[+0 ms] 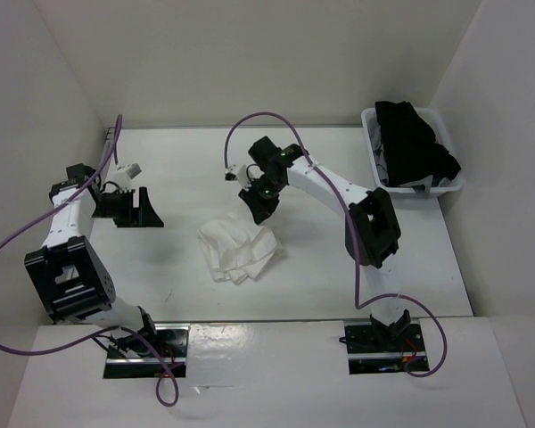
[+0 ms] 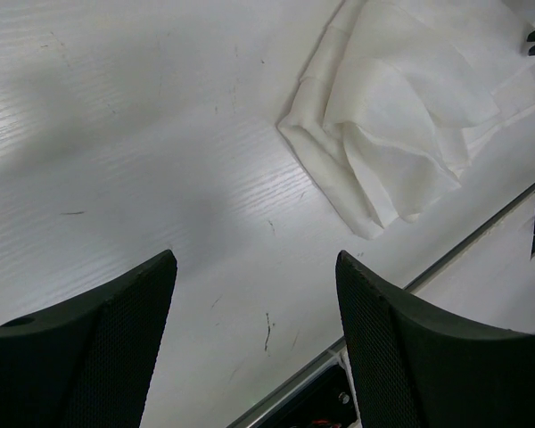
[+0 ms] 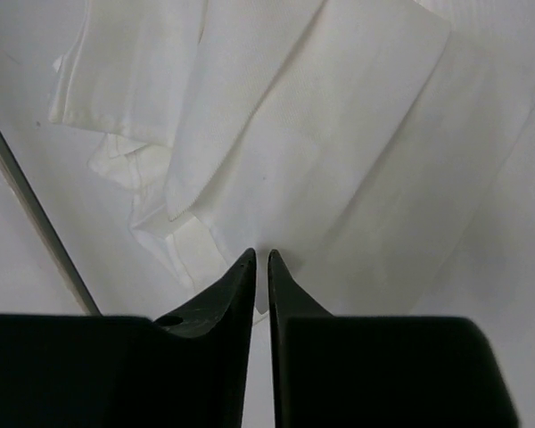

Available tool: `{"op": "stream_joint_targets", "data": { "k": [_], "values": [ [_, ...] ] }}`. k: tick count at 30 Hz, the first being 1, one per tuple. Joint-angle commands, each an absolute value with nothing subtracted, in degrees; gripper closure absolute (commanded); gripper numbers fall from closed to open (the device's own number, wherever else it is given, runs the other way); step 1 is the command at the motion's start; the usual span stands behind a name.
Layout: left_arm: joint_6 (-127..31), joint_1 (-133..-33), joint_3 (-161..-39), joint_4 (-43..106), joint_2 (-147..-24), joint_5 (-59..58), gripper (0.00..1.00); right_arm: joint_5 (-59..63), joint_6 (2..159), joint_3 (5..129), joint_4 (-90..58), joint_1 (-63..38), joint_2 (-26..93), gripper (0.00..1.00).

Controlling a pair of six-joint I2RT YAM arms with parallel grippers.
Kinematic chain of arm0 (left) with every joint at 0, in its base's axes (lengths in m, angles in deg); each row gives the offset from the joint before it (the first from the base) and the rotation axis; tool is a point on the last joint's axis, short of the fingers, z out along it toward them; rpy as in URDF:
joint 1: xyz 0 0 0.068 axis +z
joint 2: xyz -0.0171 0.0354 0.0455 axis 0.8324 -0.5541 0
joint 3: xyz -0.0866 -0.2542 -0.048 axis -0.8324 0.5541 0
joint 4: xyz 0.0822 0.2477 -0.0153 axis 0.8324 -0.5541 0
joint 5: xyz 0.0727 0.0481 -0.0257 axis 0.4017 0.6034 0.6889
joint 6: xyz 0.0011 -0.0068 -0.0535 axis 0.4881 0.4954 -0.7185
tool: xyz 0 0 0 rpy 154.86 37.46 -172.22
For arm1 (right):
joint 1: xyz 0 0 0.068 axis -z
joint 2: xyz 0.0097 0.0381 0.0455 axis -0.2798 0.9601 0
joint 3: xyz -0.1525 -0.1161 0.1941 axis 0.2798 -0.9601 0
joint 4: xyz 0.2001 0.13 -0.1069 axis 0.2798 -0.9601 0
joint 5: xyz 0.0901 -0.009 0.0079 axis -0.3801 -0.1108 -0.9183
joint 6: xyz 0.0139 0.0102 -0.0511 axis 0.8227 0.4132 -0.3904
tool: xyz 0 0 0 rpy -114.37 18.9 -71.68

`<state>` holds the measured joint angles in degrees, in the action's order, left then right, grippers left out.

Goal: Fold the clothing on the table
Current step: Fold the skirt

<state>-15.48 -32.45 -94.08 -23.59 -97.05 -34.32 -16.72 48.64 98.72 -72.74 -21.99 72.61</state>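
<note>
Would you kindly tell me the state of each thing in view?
Skirt: bunched, unevenly folded, lying on table.
Left pincer: open, empty, over bare table.
Right pincer: almost shut over skirt; grip unclear.
Basket: filled with black garments.

I see my left arm [image 1: 67, 232] and right arm [image 1: 334, 187] as white links with black joints, a purple cable [image 1: 267, 116] trailing from each. The left gripper [image 2: 254, 267] has mesh-textured black fingers [image 2: 80, 357]; those of the right gripper [image 3: 261, 259] taper to points.
</note>
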Motion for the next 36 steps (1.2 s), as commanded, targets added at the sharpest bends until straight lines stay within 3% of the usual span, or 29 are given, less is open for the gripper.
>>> {"op": "stream_joint_targets", "data": {
  "k": [1,5,14,19,25,31,36],
  "values": [
    [-13.3,-31.7,-94.1,-24.5,-97.8,-37.2,0.21,-19.1,48.3,97.2,-73.1,-21.8,71.1,0.86],
    [-13.3,-31.7,-94.1,-24.5,-98.4,-37.2,0.21,-20.2,47.1,96.6,-74.2,-22.9,71.1,0.91],
    [-12.7,-31.7,-94.1,-24.5,-98.9,-37.7,0.21,-20.2,46.5,96.1,-74.9,-26.9,73.9,0.91],
    [-12.2,-31.7,-94.6,-25.0,-98.9,-38.2,0.21,-20.2,44.7,102.3,-79.5,-29.0,75.1,0.91],
    [-12.2,-31.7,-94.6,-25.0,-98.9,-38.7,0.21,-19.1,43.9,114.5,-86.1,-29.5,72.4,0.77],
    [-11.7,-31.7,-94.6,-25.5,-100.0,-38.7,0.21,-19.1,43.9,119.4,-87.8,-29.5,72.4,0.40],
    [-11.7,-31.7,-94.6,-25.5,-100.0,-38.7,0.21,-19.6,43.9,114.3,-85.7,-29.5,75.4,0.40]
  ]
}}
